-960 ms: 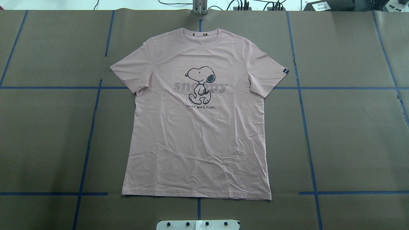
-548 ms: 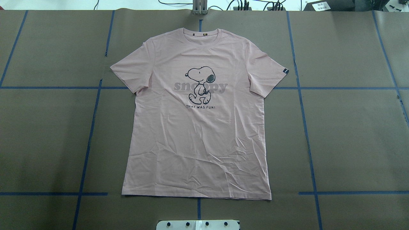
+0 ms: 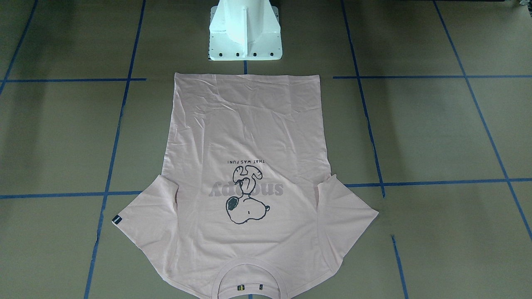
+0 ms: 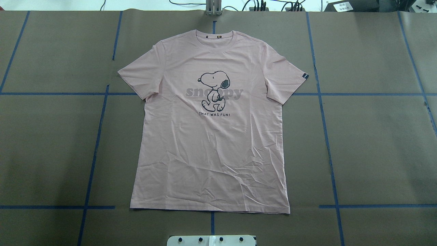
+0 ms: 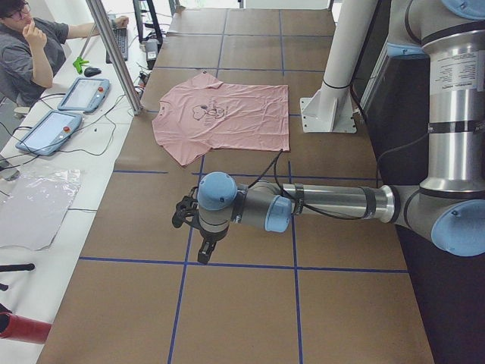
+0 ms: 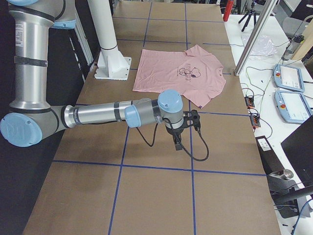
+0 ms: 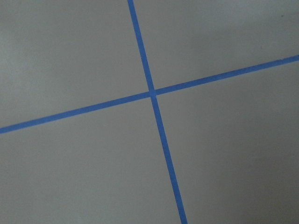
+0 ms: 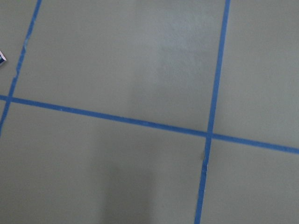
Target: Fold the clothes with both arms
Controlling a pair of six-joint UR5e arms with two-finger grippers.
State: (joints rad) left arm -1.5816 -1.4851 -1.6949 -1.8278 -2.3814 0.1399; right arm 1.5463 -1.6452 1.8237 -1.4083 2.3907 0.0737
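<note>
The pale pink T-shirt lies flat and face up on the brown table, collar away from the robot and hem near the base. It also shows in the front view and both side views. The black sleeve tag is on the sleeve on my right. My left gripper hangs over bare table well to the shirt's left. My right gripper hangs over bare table well to its right. Both show only in the side views, so I cannot tell if they are open or shut. Neither touches the shirt.
The white pedestal base stands just behind the hem. Blue tape lines grid the brown paper table cover. A seated operator and tablets are at the bench beyond the collar side. Both wrist views show only paper and tape, but for the tip of the tagged sleeve at the left edge of the right one.
</note>
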